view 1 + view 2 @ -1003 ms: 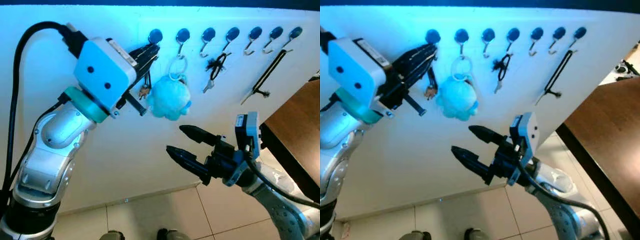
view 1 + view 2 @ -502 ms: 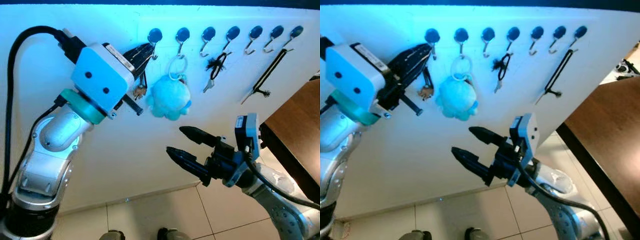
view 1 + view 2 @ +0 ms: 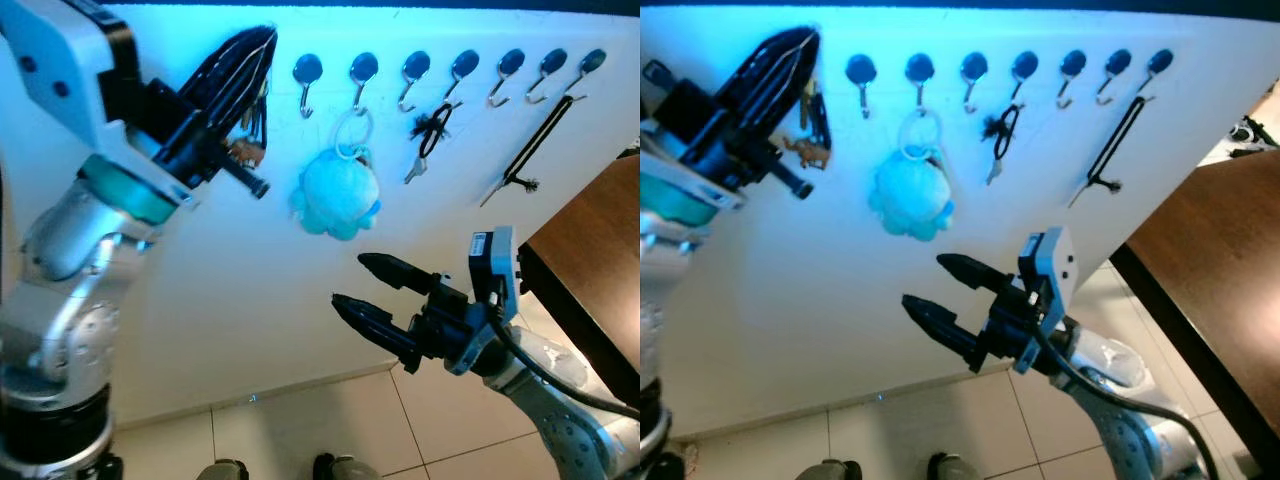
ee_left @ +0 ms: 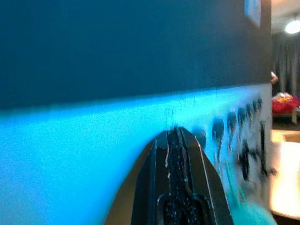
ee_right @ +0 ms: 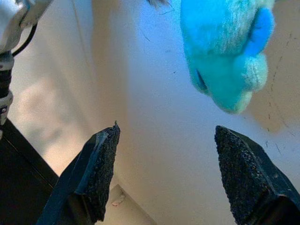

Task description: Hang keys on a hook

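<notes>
While left pincer (image 3: 262, 40) pinches dangling metal keys (image 3: 243, 150), right pincer (image 3: 355, 283) gapes below fluffy plush (image 3: 336, 195).

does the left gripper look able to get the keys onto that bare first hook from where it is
Probably yes. The left gripper is shut on the keys, up by the wall just to the left of the bare first hook. Nothing lies between them; the blue plush toy hangs on the next hook.
</notes>
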`<state>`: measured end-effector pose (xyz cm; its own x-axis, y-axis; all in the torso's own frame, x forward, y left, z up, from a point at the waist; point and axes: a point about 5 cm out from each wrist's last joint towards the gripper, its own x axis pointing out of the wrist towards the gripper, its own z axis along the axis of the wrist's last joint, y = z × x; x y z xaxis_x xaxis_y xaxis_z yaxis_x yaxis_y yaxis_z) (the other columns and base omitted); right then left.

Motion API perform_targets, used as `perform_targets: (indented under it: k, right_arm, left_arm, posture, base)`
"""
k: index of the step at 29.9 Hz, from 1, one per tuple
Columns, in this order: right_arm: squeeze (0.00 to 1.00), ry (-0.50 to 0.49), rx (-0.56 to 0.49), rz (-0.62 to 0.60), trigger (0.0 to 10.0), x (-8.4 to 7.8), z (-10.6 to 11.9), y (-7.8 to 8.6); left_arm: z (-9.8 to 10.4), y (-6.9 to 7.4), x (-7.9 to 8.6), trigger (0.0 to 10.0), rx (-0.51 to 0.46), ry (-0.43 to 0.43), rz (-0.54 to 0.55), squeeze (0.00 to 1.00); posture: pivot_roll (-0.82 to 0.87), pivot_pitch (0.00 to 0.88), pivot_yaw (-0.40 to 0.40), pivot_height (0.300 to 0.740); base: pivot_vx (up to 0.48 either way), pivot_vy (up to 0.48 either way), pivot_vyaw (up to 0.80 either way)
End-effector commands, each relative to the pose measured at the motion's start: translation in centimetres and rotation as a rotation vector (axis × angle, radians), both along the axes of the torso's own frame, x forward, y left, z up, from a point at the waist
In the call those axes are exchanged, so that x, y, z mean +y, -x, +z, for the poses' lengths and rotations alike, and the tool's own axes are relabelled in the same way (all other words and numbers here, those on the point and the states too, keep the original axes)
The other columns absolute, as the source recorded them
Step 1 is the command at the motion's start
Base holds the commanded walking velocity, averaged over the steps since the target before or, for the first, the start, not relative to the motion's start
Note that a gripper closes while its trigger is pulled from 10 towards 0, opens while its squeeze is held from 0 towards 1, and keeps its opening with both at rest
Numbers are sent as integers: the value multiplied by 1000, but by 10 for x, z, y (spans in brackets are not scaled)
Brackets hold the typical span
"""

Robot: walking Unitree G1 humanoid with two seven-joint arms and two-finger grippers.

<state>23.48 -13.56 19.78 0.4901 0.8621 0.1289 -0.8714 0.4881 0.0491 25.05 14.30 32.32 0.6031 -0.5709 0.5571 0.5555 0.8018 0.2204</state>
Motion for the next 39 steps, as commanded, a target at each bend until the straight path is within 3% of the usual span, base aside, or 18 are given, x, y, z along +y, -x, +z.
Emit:
perform_targets:
  k: [1,4,6,9,26,39]
  right_arm:
    - [0,6,9,6,10000,0,-2,1]
    - [0,6,9,6,10000,0,-2,1]
    - [0,7,9,5,10000,0,-2,1]
    - [0,7,9,5,10000,0,-2,1]
    - [0,6,12,7,10000,3,-4,-1]
    - [0,5,7,4,10000,2,-4,-2]
  left_arm:
    - [-2,7,-7,10000,4,-30,-75,0]
    - [-5,10,-11,10000,14,-58,-112,0]
    - [-15,16,-19,10000,41,-132,-190,0]
    - [-17,18,-21,10000,49,-150,-210,0]
    - [12,6,-29,10000,-31,-46,-197,0]
    - [5,12,-31,10000,-18,-111,-242,0]
  posture:
    - [13,93,0,740]
    - [13,93,0,740]
    - [10,95,-2,740]
    - [11,96,-2,740]
    - [9,89,-2,740]
    - [6,75,1,740]
  base:
    - [0,0,0]
    - [0,0,0]
    - [0,0,0]
    - [0,0,0]
    - [0,0,0]
    - [0,0,0]
